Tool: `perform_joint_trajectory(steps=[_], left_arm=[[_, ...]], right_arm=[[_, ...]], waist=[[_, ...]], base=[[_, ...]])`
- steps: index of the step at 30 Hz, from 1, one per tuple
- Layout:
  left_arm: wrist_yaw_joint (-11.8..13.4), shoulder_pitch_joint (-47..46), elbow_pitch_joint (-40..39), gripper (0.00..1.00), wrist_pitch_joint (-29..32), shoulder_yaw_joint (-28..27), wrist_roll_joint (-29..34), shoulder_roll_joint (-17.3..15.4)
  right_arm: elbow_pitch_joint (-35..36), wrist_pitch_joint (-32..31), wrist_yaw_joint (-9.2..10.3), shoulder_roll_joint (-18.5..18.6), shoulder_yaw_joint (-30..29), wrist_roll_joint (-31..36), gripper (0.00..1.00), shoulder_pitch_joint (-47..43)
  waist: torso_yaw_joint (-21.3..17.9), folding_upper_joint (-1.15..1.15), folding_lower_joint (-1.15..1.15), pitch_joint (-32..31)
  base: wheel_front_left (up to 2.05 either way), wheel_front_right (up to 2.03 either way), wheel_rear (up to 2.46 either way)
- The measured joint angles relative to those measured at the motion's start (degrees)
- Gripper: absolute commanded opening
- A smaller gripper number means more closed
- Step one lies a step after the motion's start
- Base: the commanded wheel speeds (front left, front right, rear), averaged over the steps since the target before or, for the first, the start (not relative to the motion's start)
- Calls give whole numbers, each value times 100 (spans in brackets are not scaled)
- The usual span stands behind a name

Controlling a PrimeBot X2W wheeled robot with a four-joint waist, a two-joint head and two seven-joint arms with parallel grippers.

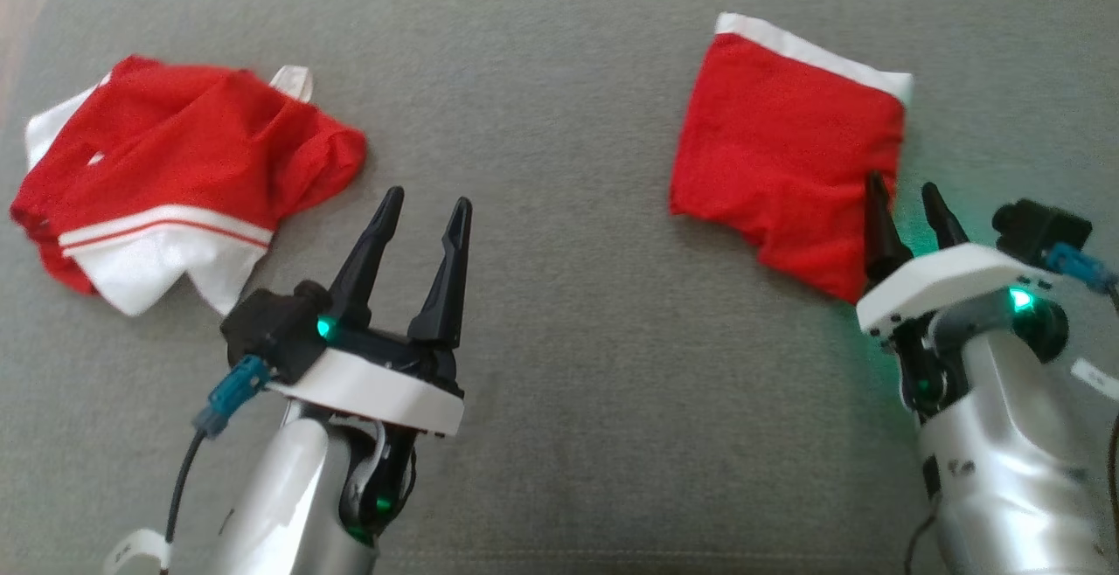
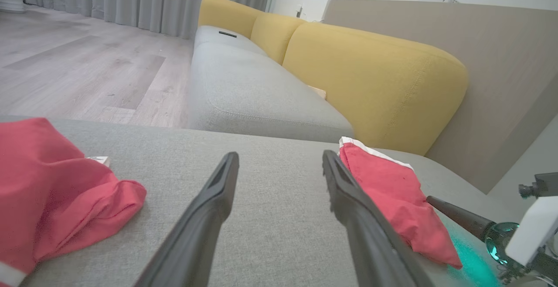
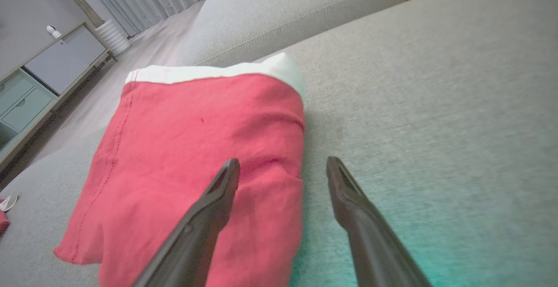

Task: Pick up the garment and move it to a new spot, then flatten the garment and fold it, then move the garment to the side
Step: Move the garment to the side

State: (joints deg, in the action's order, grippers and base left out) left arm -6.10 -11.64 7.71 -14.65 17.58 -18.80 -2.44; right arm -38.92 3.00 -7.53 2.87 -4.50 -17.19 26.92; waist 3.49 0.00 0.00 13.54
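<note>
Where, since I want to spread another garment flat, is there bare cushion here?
The widest bare patch of grey cushion lies between the crumpled garment and the folded garment, beyond the left hand. It runs bare to the near edge. Crowded: the right side, where the right hand overlaps the folded garment's corner.
</note>
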Motion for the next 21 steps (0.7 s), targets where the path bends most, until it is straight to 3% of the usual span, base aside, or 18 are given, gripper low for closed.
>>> perform_joint_trajectory(steps=[8, 12, 13, 14, 21], left_arm=[[0, -75, 2, 100, -1, 82, 0, 1], [0, -76, 3, 100, -1, 90, 0, 1], [0, -76, 3, 100, -1, 91, 0, 1], [1, -76, 3, 100, -1, 90, 2, 1], [3, -105, 4, 100, -1, 90, 8, 1]], right_arm=[[-1339, -125, 0, 42, -34, -1010, 100, 937], [-1881, -37, 0, 116, 110, -970, 100, 1319], [-1995, 27, 0, 119, 137, -888, 42, 1380], [-2103, 109, 0, 121, 156, -776, 0, 1424], [-2517, 491, -1, 232, 407, 121, 0, 1494]], waist=[[330, 0, 0, 224], [350, 0, 0, 258], [343, 0, 0, 259], [331, 0, 0, 258], [169, 0, 0, 170]], base=[[0, 0, 0], [0, 0, 0], [0, 0, 0], [0, 0, 0], [0, 0, 0]])
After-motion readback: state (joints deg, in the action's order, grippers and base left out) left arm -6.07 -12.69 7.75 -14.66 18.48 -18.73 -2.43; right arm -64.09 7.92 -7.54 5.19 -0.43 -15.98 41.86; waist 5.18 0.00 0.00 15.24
